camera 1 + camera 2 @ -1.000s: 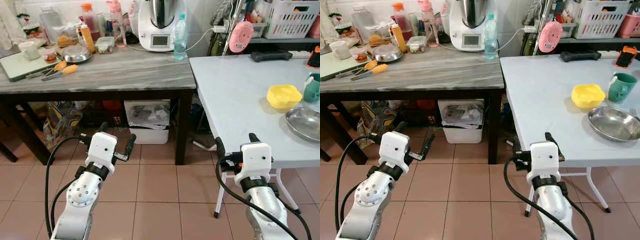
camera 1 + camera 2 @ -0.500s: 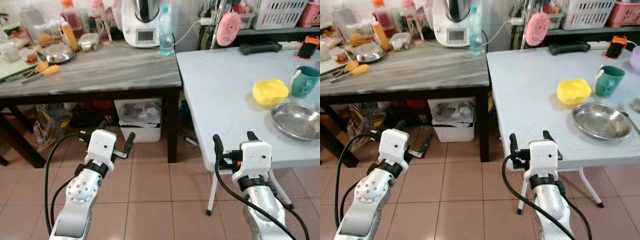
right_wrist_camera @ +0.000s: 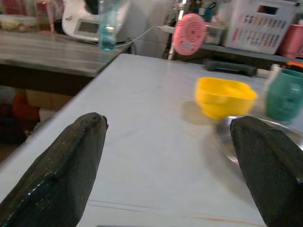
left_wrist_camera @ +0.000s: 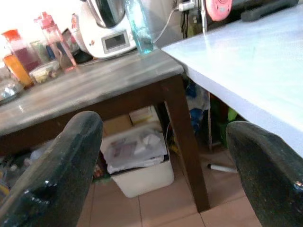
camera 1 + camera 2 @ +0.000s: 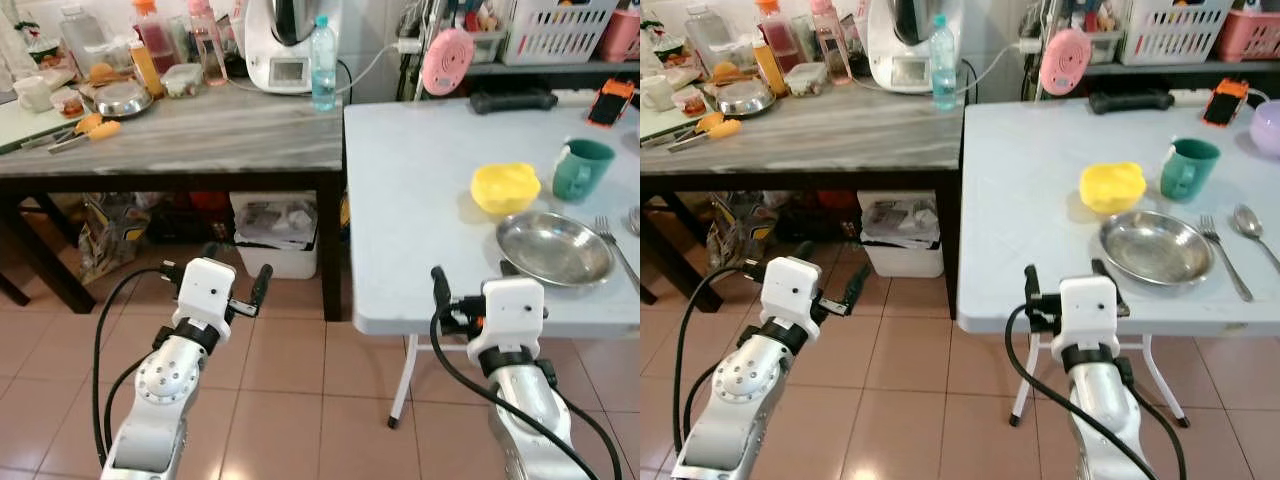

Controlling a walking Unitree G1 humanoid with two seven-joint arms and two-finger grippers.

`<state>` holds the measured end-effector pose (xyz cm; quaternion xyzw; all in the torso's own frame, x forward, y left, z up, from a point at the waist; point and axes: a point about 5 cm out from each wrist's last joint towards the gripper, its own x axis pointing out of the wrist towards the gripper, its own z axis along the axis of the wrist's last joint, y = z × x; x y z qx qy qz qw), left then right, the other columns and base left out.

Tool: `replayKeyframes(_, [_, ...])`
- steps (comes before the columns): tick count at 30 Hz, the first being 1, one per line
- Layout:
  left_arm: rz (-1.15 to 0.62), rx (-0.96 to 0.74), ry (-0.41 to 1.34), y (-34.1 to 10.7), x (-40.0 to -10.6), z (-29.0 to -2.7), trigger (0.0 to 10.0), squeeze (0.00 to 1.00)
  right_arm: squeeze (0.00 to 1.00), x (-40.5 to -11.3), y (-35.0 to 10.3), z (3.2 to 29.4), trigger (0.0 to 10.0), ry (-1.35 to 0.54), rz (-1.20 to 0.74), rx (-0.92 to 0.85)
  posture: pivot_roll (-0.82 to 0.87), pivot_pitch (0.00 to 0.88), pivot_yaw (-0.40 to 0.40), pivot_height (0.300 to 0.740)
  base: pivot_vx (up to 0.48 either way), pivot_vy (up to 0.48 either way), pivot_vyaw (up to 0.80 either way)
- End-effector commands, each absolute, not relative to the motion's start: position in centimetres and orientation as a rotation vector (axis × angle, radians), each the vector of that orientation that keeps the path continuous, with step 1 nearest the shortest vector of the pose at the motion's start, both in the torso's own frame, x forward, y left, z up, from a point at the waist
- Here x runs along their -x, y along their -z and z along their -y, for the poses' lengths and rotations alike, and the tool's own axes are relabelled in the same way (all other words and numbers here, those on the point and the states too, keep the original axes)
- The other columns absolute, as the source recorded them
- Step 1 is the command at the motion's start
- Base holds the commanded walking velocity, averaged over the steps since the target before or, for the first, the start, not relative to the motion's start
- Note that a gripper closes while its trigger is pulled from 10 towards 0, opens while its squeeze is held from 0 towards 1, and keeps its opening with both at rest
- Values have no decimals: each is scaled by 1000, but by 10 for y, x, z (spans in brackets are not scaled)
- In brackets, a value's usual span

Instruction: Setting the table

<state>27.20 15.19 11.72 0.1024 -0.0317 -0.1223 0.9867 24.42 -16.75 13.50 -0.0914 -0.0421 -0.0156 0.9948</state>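
both arms are held out low in front of the robot, the left gripper [image 5: 232,275] over the tiled floor [image 5: 290,370] with its fingers spread and empty, the right gripper [image 5: 1068,280] at the near edge of the white table [image 5: 1040,190], fingers likewise parted with nothing between them. just beyond the right gripper lies the steel plate [image 5: 1156,246], shallow, round and shiny; the right wrist view catches no more than its rim, blurred, past one finger. behind the plate and touching or nearly touching it is the yellow bowl [image 5: 1112,186], with a wavy rim, and beside that the green mug [image 5: 1186,168]. the right eye view takes in the fork [image 5: 1224,258] just right of the plate and most of the spoon [image 5: 1254,230] beyond it, where the left eye view cuts the spoon at the frame edge. the left wrist view looks under the dark table [image 4: 94,90] to a white bin [image 4: 139,161]. further back on that table stand a water bottle [image 5: 322,64], a white kitchen machine [image 5: 277,45] and jars.
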Motion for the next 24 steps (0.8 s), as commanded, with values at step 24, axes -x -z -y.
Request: replayKeyframes(24, [87, -166, 278, -120, -277, -142, 10000, 0, 0, -248, -135, 174, 10000, 107, 64, 125, -101, 23, 80, 740, 0, -347, 0])
